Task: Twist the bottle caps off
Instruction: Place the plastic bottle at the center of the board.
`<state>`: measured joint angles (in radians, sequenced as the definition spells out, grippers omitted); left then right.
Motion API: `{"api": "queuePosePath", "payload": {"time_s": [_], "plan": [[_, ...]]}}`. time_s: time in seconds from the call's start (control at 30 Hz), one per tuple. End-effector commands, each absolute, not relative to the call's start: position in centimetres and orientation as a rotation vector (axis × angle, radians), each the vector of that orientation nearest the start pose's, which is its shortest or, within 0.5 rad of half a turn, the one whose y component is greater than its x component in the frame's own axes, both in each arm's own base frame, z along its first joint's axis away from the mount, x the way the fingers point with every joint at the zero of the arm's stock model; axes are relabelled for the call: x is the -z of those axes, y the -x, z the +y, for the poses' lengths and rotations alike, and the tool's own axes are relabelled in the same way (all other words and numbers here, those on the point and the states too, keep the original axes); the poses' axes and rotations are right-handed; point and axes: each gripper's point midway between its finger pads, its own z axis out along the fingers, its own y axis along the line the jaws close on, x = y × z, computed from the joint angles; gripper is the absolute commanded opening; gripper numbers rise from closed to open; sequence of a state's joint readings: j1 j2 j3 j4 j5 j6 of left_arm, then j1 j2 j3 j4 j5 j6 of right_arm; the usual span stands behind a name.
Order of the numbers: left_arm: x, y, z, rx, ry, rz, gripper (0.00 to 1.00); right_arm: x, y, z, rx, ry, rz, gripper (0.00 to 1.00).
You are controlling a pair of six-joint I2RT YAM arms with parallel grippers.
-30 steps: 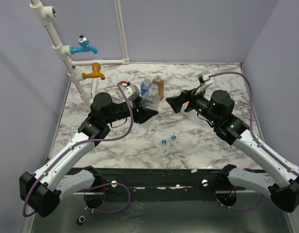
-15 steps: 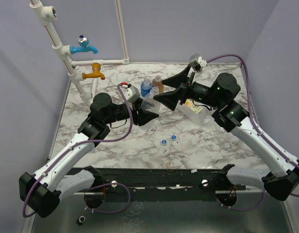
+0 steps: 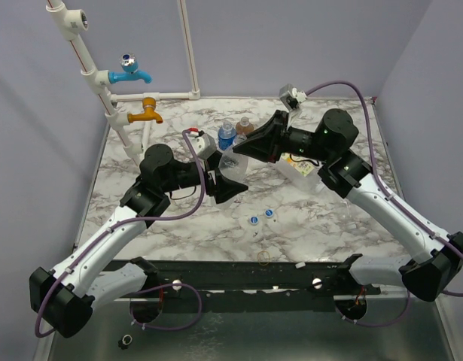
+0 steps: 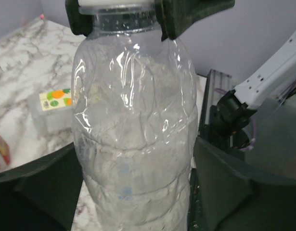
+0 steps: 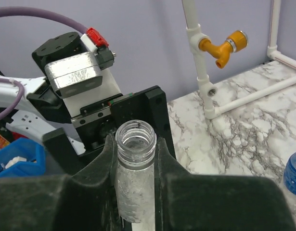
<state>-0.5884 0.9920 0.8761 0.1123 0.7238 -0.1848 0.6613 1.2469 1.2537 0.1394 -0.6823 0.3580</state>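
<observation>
The left hand (image 3: 231,179) has opened around a clear bottle's body, one finger on each side. The right hand (image 5: 134,144) reaches in from the right and is clamped on the bottle's neck. A white band shows at the very top in the left wrist view, but the right wrist view shows what looks like an open threaded mouth, so whether a cap is on cannot be told. The bottle is held in the air above mid-bench (image 3: 178,226), just near of a blue-labelled bottle (image 3: 226,134) and an amber bottle (image 3: 245,126). A square bottle (image 3: 303,169) lies to the right. Two blue-and-white caps (image 3: 254,219) sit nearer the front edge
</observation>
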Motion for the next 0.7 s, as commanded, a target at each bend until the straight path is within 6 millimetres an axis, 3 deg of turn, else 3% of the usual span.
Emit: {"api": "queuePosePath", "payload": {"time_s": [0.0,0.2,0.33,0.37,0.47,0.67], "plan": [[-32.8,-20.7,-27.6,1.103,-0.876,1.45,0.99,-40.6,-24.7,32.9,-1.221,0.749,1.45,0.05],[-33.0,-22.4,-25.0,0.934,-0.778,1.556,0.99,-38.0,-28.6,30.6,-0.931,0.644,1.52,0.01],[-33.7,-24.6,-22.2,0.776,-0.625,1.628,0.99,-34.4,-30.3,29.4,-0.806,0.606,1.603,0.01],[-34.0,-25.2,-21.6,0.743,-0.591,1.644,0.99,-34.4,-30.6,29.5,-0.803,0.601,1.578,0.01],[-34.8,-26.9,-19.8,0.661,-0.47,1.696,0.99,-32.0,-31.6,29.8,-0.784,0.583,1.599,0.01],[-35.5,-28.0,-18.8,0.661,-0.368,1.734,0.99,-28.1,-33.1,32.0,-0.837,0.594,1.629,0.01]]}}
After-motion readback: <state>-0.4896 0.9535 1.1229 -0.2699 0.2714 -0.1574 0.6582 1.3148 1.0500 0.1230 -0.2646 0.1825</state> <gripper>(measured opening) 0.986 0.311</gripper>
